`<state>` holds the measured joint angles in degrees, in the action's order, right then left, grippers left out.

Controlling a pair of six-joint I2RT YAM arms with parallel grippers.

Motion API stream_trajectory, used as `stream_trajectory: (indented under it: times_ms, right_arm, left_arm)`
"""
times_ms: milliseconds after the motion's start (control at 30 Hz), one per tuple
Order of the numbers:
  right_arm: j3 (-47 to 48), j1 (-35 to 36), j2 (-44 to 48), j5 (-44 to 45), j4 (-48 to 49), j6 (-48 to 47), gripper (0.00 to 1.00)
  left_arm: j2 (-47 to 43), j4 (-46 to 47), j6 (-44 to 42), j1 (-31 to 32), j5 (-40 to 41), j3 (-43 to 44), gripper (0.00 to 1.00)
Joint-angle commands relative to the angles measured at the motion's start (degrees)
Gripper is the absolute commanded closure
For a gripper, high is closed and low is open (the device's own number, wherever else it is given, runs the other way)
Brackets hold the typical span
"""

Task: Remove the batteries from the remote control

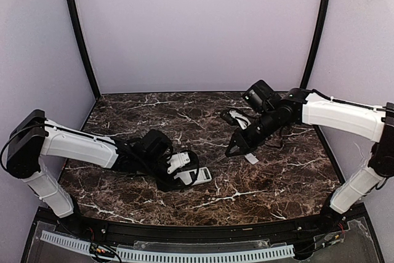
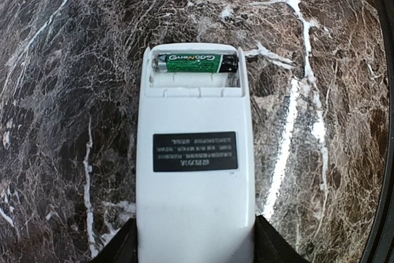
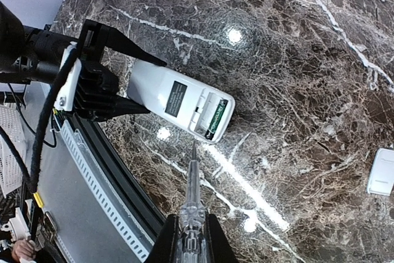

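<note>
The remote control (image 2: 196,183) lies back-up on the dark marble table (image 1: 277,183), a little toward 6 o'clock from the table's middle, and the left gripper (image 1: 186,177) has it by the sides. The jaws stand roughly half open, one black finger pressed to each long edge at the near end. Its battery bay is uncovered at the far end, at 12 o'clock in the left wrist view, and one battery (image 2: 194,64) lies crosswise in it. The wrap is green with pale lettering that looks like "GoldNeng", though I would not swear to every letter, and one end of the cell is black. Lower on the remote's back sits a black label (image 2: 195,151) with lines of tiny white print, too small to read. The right gripper (image 3: 191,232) is raised over the table toward 2 o'clock, its jaws almost fully closed on the clear handle of a thin tool (image 3: 193,177). The tool's fine tip points at the open bay and sits close to the remote's corner without seeming to touch it. A small flat white cover plate (image 3: 381,180) lies on the marble at about 3 o'clock from the table's middle, well apart from the remote and just beside the right gripper in the overhead view.
</note>
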<state>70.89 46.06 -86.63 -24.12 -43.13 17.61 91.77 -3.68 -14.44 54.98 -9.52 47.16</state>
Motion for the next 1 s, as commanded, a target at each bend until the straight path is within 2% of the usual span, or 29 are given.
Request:
stream_trajectory:
  times_ms: [0, 333, 967]
  right_arm:
    - [3.4, 2.2, -1.2, 2.7, -1.3, -0.9, 1.00]
    - [4.9, 4.3, -2.1, 4.2, -1.8, -0.6, 1.00]
    - [9.5, 7.1, -4.4, 8.7, -4.7, 0.1, 1.00]
  left_arm:
    - [-3.2, -2.1, 2.0, 0.5, 0.8, -0.6, 0.99]
    - [-5.8, 0.7, 3.7, 0.5, -1.9, -2.8, 1.00]
    - [-7.2, 0.5, 3.2, 0.5, 3.0, -3.1, 1.00]
